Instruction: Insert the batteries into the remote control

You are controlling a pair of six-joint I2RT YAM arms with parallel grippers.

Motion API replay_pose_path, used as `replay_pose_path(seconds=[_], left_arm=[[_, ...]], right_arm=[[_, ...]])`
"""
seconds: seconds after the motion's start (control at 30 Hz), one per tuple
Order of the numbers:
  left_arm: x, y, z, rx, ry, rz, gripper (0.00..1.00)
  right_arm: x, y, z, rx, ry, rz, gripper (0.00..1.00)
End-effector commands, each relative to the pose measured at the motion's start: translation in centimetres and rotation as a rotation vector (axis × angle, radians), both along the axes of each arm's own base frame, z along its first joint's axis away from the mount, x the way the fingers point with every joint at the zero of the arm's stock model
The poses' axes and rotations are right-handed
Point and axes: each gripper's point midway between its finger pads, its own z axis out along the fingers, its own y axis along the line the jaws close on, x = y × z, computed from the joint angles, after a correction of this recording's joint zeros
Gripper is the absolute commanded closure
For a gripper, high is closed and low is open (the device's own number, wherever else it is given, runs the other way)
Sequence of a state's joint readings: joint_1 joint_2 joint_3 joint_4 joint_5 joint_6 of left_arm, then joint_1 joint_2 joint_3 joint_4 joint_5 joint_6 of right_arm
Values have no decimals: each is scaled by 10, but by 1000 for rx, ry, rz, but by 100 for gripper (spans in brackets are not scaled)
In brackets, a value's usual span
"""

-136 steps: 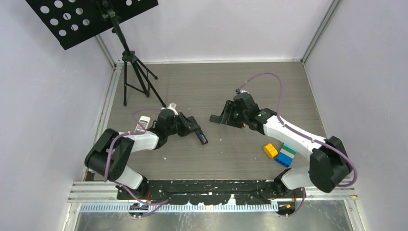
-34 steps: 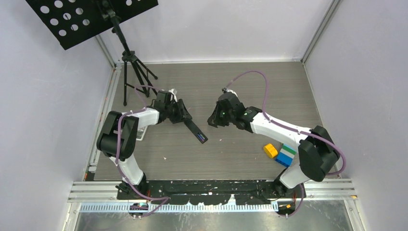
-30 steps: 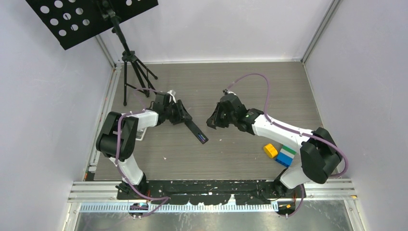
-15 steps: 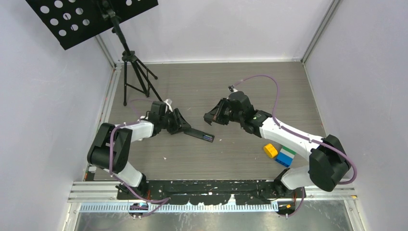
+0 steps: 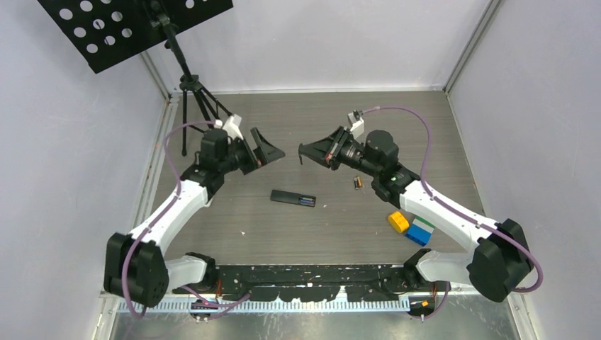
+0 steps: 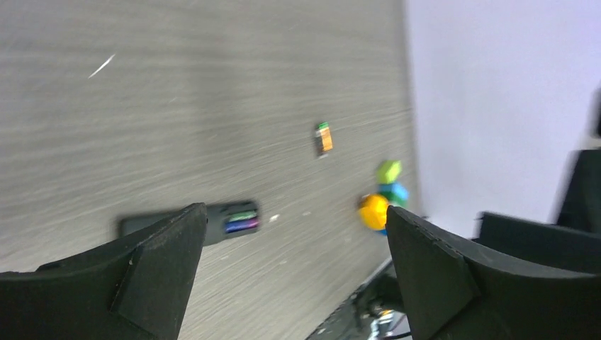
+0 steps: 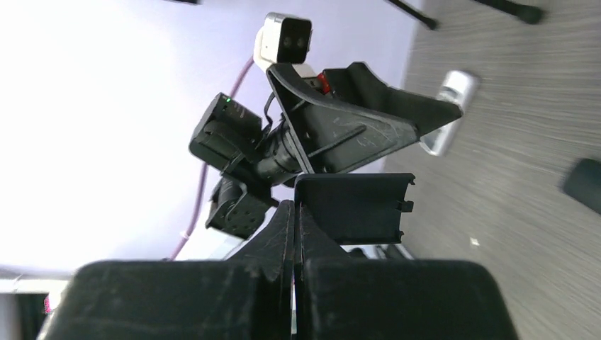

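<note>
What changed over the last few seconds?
Left gripper let go of the remote, now flat on the table, and lifted away open. Right gripper now shut on the cover. Blocks unmoved.

The remote control [image 5: 293, 198] is a slim black bar that lies flat on the counter near the middle, with its long side going left to right. Its compartment at the right end is open and shows purple-blue and green cells [image 5: 306, 202]. Two gold-and-black batteries lie loose to the right, a little farther, apart from it.
</note>
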State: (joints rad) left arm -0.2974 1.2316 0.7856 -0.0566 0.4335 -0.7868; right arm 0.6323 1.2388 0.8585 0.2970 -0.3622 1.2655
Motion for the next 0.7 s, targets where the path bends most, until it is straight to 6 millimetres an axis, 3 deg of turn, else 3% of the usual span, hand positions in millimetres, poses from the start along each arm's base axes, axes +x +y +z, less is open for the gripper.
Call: replay_pose_path(seconds=[0.0,0.13,0.23,0.47,0.67], left_arm=[[-11,-17,90,-219,-32,-21,0],[-23,-33,140,-516,90,-32,0],[-28,-38,177,-770,124,-53,0],[-51,-50,230,-943,168,-150,0],[-66,-54,249,-1012,193,-211,3]], right_arm=[[-31,-8,89,244,-176,90,100],[-47,-16,136,365,-257,120,100],[-53,-21,158,426,-296,130,100],[-53,-22,175,542,-288,153,100],[-50,-22,176,597,-267,163,100]])
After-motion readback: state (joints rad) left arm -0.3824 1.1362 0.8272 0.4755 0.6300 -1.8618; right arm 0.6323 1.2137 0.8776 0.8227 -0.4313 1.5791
